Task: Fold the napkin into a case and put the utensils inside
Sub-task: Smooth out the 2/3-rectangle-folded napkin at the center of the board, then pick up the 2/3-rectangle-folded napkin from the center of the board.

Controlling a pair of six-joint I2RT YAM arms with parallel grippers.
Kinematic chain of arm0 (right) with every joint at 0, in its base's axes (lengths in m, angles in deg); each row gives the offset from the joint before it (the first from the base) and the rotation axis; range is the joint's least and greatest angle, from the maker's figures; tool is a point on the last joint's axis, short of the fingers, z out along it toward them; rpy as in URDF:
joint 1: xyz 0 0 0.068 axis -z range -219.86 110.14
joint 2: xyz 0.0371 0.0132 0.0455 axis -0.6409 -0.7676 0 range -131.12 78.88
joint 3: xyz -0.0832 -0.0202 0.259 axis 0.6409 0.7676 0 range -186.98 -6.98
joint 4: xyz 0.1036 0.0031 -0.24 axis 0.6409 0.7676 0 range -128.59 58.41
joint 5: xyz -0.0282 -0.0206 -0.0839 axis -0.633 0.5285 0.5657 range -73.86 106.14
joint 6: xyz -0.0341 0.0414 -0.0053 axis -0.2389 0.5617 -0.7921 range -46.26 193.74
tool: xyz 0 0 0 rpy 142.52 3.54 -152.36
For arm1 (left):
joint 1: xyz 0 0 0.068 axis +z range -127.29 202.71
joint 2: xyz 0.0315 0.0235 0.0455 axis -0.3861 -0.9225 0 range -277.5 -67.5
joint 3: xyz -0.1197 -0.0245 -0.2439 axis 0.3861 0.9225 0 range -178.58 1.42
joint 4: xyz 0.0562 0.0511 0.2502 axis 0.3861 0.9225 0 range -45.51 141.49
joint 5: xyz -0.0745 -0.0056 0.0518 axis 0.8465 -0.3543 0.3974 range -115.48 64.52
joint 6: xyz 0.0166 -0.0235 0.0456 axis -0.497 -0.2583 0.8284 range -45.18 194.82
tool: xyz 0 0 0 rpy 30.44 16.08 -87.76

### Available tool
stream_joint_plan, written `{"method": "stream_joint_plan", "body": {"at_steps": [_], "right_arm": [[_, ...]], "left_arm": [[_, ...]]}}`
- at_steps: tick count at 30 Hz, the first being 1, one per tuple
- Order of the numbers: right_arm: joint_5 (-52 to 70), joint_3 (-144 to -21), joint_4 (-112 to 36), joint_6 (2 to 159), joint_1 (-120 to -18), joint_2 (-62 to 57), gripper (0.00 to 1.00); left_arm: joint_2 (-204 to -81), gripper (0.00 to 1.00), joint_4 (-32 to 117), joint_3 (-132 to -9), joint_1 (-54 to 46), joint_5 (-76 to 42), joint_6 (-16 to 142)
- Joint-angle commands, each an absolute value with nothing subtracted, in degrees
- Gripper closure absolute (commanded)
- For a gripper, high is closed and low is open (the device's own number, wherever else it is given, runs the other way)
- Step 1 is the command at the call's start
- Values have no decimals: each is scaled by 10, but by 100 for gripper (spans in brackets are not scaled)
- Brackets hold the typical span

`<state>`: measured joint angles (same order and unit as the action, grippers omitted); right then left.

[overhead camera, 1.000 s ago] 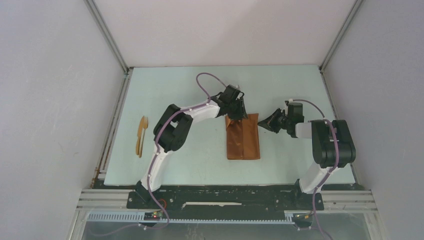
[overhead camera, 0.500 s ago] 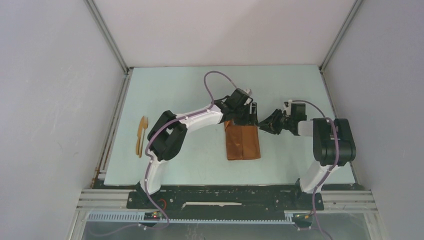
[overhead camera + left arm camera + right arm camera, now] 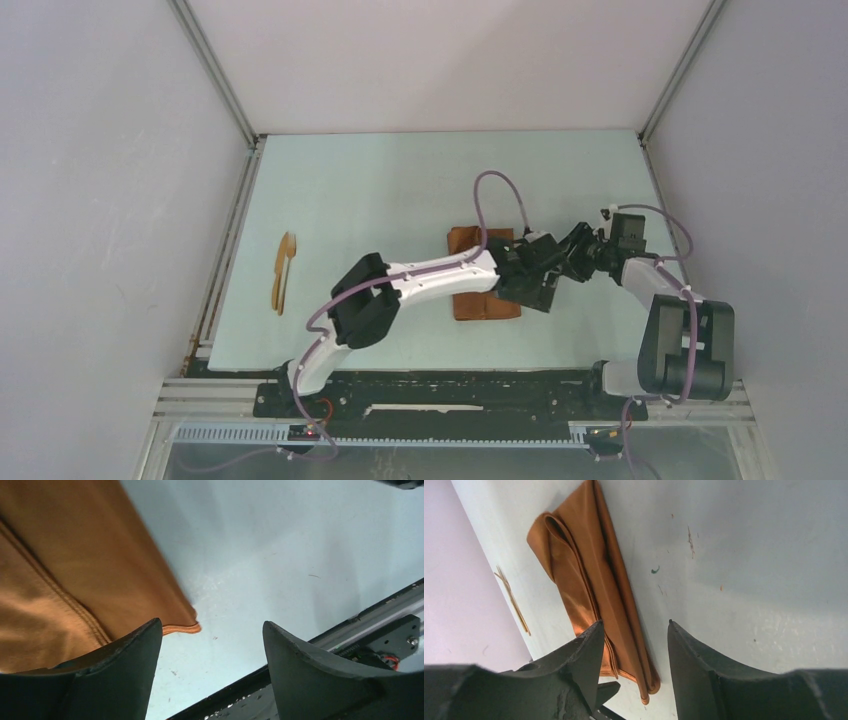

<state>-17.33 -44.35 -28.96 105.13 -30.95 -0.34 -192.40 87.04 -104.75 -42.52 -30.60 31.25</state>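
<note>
L gripper + R gripper both opened, empty, shifted to near-R corner of napkin | fold held | utensils lay well L of napkin, untouched

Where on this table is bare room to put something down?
Free: far strip of pale green table behind the folded rust-orange cloth napkin, and between it and the wooden utensils. Crowded: the napkin's right side, where left gripper and right gripper are.
</note>
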Motion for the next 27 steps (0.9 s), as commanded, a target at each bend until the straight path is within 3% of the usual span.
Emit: {"method": "stream_joint_plan", "body": {"at_steps": [1, 7, 12, 18, 27], "right_arm": [[-159, -429, -260, 1023, -322, 13, 42], [-190, -397, -307, 1045, -332, 3, 40], [-215, -394, -336, 1050, -333, -36, 37], [-256, -392, -380, 1071, -325, -79, 34], [-312, -399, -482, 1116, -335, -144, 22]], "left_arm": [[-1986, 19, 977, -1135, -437, -389, 304], [-2029, 21, 999, -1170, -439, -393, 311], [-2047, 30, 996, -1169, -438, -386, 316], [-2027, 66, 987, -1124, -425, -381, 320], [-1862, 99, 843, -934, -386, -333, 330]]}}
